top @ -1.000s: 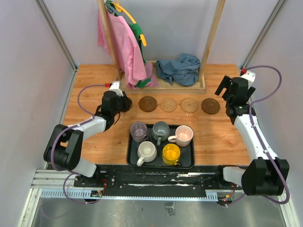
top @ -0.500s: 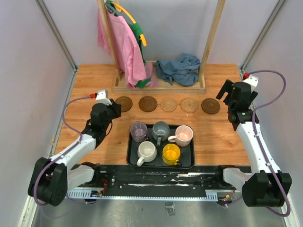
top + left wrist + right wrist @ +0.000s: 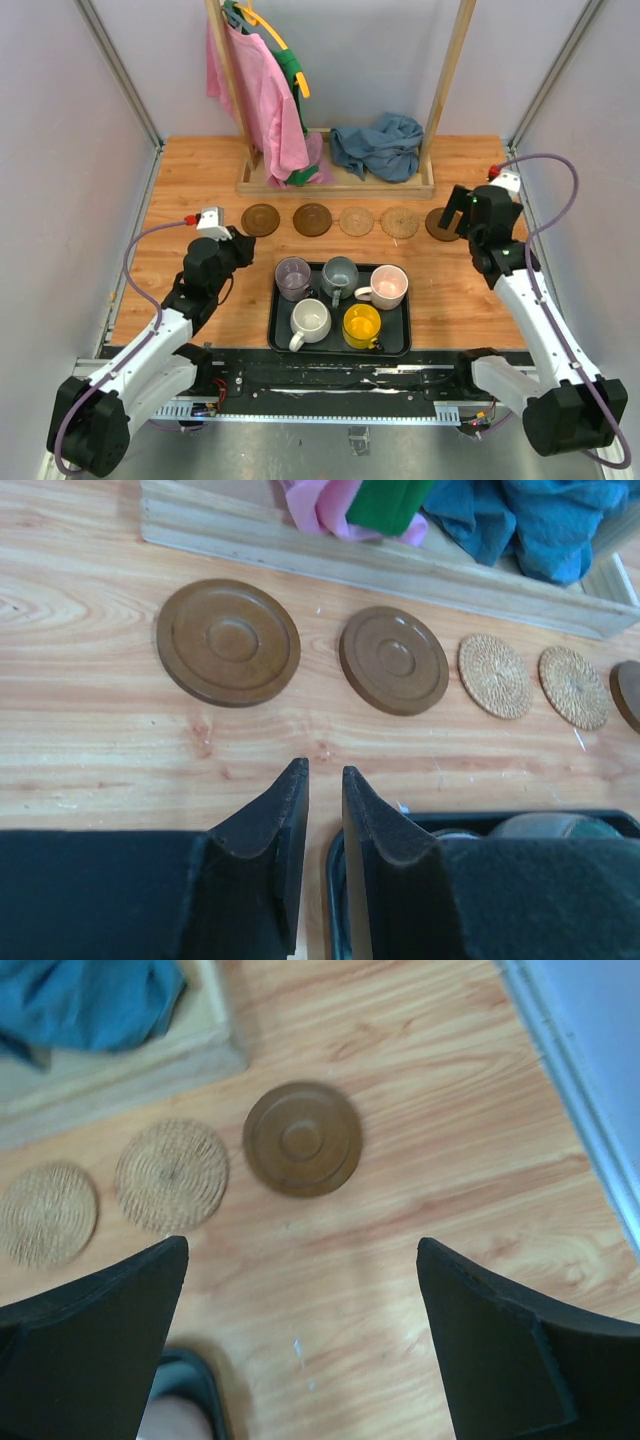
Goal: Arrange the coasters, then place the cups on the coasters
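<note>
Five coasters (image 3: 356, 221) lie in a left-to-right row on the table (image 3: 190, 180), just near of the wooden rack base (image 3: 340, 186). Two dark brown at left, two tan woven in the middle, one dark brown at right. Five cups (image 3: 340, 276) stand in the black tray (image 3: 393, 335), near centre.

Left gripper (image 3: 322, 775): narrow gap, nothing between, left of the tray. Right gripper (image 3: 302, 1248): jaws wide, empty, just near of the rightmost coaster.

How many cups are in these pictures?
5, all in the black tray: purple cup, grey-blue cup and pink cup in the far row, left to right; white cup and yellow cup in the near row. None seems hidden.
</note>
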### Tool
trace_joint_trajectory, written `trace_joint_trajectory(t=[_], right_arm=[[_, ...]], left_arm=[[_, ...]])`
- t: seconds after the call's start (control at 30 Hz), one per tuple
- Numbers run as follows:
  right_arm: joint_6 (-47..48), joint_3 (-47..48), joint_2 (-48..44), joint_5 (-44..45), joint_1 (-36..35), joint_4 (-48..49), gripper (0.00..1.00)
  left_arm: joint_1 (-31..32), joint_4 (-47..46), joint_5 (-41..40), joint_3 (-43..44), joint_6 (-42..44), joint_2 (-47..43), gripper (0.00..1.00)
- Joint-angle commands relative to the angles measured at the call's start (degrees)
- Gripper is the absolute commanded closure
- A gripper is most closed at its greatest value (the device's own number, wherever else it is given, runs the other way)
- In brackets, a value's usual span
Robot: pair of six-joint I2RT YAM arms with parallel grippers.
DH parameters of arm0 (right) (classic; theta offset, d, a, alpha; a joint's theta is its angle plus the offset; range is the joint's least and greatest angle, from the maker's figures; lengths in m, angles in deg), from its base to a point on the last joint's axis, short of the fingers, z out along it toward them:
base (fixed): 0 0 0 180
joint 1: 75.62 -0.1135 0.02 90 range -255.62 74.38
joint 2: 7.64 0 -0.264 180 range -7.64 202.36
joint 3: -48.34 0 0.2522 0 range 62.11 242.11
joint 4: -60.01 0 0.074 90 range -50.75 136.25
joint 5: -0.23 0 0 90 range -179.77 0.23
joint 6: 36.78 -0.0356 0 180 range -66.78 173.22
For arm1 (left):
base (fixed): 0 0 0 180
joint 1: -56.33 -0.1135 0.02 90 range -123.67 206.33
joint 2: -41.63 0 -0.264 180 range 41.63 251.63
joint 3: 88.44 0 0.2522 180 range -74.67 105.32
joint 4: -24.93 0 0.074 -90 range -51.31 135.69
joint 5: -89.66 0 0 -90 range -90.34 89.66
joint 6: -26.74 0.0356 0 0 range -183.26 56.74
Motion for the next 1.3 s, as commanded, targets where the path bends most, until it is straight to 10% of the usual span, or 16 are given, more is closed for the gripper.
trace_joint_trajectory(t=[0.0,0.57,1.27], right_arm=[[-0.67,-0.4,-1.21,3.6,-8.91,-8.88,0.03],[-14.99,-3.49,-1.54,2.83,-34.36,-26.83,0.23],[-16.61,-4.28,4.01,-4.63,-35.12,-20.3,0.48]], left_arm=[[1.7,2.88,1.31,-1.45,-0.14,-3.51,0.75],[2.57,3.56,2.74,-0.85,-3.1,-1.03,0.76],[2.61,2.49,2.33,-0.91,-2.75,0.9,0.77]])
